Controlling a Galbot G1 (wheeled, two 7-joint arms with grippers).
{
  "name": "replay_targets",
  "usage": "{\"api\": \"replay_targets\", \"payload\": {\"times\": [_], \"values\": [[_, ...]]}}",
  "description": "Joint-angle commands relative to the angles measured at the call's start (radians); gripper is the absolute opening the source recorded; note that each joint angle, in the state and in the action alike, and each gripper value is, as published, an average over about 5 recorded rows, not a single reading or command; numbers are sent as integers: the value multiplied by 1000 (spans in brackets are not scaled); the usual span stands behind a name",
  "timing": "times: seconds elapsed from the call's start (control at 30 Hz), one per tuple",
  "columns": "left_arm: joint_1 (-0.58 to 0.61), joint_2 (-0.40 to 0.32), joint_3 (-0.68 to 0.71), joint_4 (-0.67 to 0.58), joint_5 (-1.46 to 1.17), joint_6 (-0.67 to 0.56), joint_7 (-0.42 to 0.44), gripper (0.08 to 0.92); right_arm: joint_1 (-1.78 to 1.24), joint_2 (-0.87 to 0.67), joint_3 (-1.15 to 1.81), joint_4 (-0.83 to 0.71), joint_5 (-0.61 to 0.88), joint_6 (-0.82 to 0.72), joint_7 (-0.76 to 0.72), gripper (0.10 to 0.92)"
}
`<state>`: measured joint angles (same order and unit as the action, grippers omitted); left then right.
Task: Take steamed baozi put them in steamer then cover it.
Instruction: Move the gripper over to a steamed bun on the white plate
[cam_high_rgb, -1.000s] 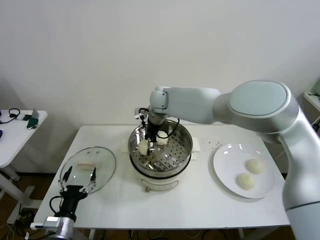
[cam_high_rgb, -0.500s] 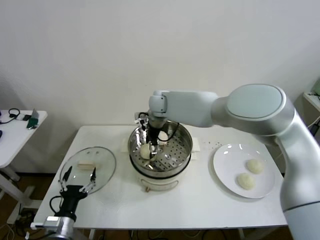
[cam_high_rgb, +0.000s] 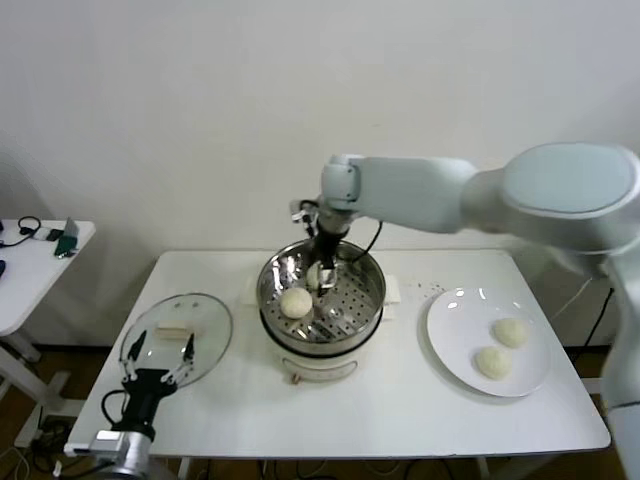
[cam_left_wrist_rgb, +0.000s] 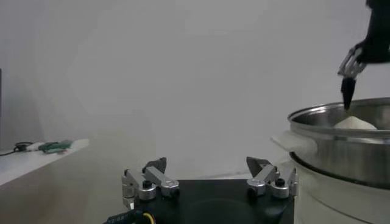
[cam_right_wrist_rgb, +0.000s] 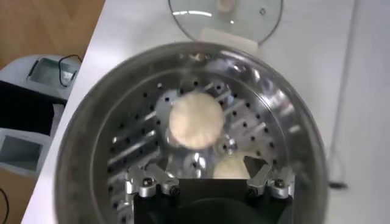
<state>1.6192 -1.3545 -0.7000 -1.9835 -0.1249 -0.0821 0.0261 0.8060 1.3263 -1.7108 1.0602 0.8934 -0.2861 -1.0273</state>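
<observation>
1. The right gripper (cam_right_wrist_rgb: 209, 182) is hanging over the steamer (cam_right_wrist_rgb: 91, 128), its jaws standing apart and holding nothing.
2. One steamed baozi (cam_right_wrist_rgb: 195, 119) is lying on the perforated tray (cam_right_wrist_rgb: 137, 149).
3. A second bun (cam_right_wrist_rgb: 228, 167) is showing partly between the fingers (cam_right_wrist_rgb: 149, 182).
4. The cover (cam_right_wrist_rgb: 225, 15) is lying on the white table (cam_right_wrist_rgb: 131, 27) to the left of the pot.
</observation>
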Motion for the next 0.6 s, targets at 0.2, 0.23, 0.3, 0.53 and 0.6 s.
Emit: {"api": "replay_targets", "payload": {"times": [0.2,0.23,0.3,0.53,0.6], "values": [[-8,-2,19,3,20,4,-2,823,113,-522,-31,295,-318,54,-22,823],[-8,-1,21,4,22,4,-2,823,98,-558,-31,308,-349,55,-21,823],[-7,-1,24,6,28,5,-1,823,64,-619,-25,325,-403,56,-16,823],[5,-1,10,4,35,3,-3,823,-115,-784,64,325,-562,68,-8,823],[12,-1,2,3,35,2,-3,823,-176,-812,110,317,-598,74,-11,823]]}}
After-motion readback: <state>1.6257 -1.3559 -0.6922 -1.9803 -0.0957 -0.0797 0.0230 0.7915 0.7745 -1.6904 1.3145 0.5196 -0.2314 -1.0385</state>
